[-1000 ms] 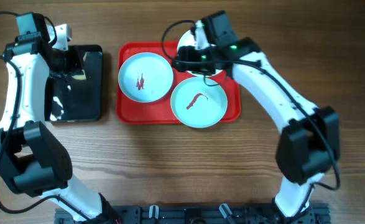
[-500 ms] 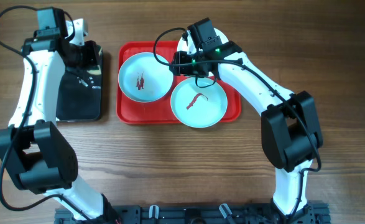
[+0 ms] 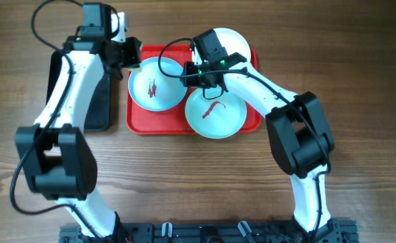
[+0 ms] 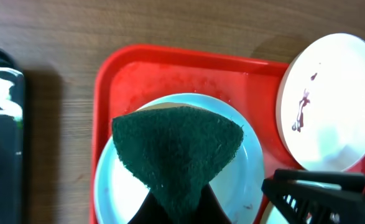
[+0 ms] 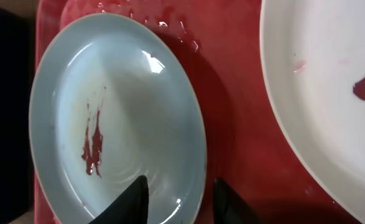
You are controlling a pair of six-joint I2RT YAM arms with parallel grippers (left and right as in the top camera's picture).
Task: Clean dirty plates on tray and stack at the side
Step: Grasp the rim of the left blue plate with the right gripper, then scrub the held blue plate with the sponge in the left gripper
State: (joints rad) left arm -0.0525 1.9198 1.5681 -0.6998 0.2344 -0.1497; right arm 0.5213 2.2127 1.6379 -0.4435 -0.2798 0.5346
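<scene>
Bright, even light from above; shadows are soft. White glare streaks the glossy black rectangular tray [image 4: 2,174] at the left wrist view's left edge. The dark green fibrous scouring pad [image 4: 176,149] is crisp; the right gripper [image 5: 181,202] blurs at its frame's bottom edge.

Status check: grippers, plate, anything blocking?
Left gripper shut on green pad, over pale blue plate. Right gripper open, astride that plate's rim, on red tray. White plate close beside, apart.

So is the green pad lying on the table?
No, the left gripper holds the scouring pad over a plate on the red tray.
</scene>
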